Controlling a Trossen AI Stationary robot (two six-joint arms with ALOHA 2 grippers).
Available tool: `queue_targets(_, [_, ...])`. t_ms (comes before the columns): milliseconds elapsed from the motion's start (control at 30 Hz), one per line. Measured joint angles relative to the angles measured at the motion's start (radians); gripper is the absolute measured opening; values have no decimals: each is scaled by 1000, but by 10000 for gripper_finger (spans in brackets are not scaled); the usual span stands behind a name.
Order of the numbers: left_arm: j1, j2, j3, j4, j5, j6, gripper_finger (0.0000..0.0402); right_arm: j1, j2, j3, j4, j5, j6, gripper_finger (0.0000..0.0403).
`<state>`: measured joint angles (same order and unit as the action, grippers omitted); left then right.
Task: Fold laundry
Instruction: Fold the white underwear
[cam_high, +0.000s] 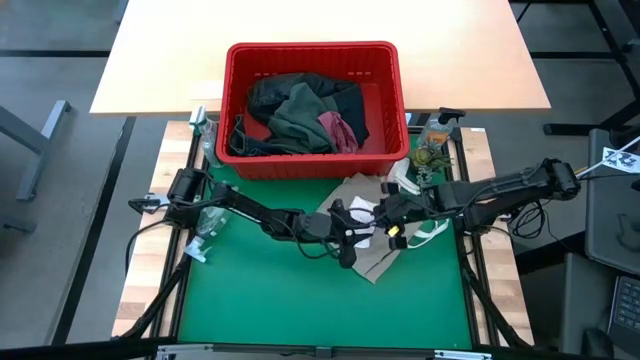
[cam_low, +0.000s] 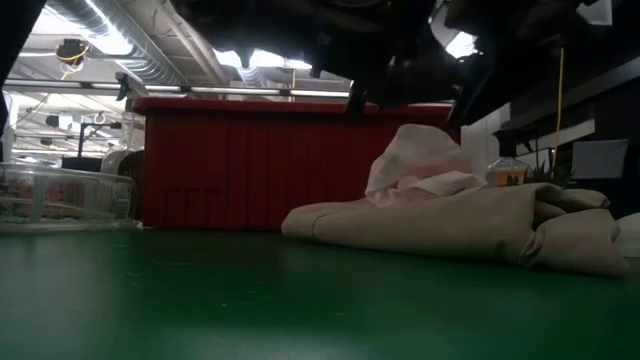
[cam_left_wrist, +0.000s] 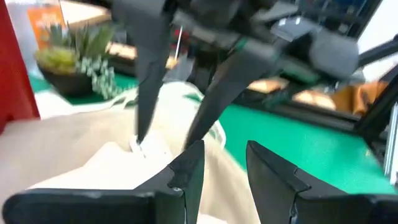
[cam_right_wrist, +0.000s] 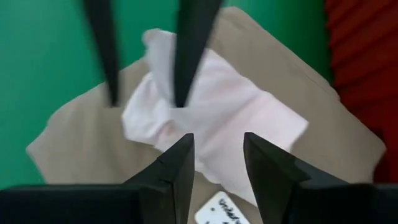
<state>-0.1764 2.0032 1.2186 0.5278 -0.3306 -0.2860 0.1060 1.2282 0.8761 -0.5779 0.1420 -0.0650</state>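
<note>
A tan garment (cam_high: 375, 255) lies crumpled on the green mat (cam_high: 300, 310), with a crumpled white-pink piece (cam_right_wrist: 217, 112) on top of it. In the low view that piece (cam_low: 420, 165) stands up as a small peak. My left gripper (cam_left_wrist: 225, 168) comes from the table's left, nearly level. My right gripper (cam_right_wrist: 217, 162) slants down from the right. Both hang open just above the white-pink piece, tips close together, with nothing between their fingers. More laundry, olive (cam_high: 300, 115), maroon (cam_high: 340, 130) and black (cam_high: 270, 95), lies heaped in the red basket (cam_high: 310, 48).
The red basket stands at the mat's far edge. A small potted plant (cam_high: 425, 158) and a bottle (cam_high: 435, 130) stand at the far right. A white piece with green marks (cam_high: 430, 232) lies right of the tan garment. The near mat is bare green.
</note>
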Motion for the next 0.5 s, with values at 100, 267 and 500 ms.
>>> queue_targets(100, [-5,-11,0,-57,5,-22,113,32,0,-1,4,-3,-20,138])
queue_targets(267, [-24,-33,0,-133,3,-25,113,61,0,-48,35,-2,-45,138])
queue_targets(500, [-44,-46,0,-196,-19,-25,113,57,0,-102,94,80,-71,138])
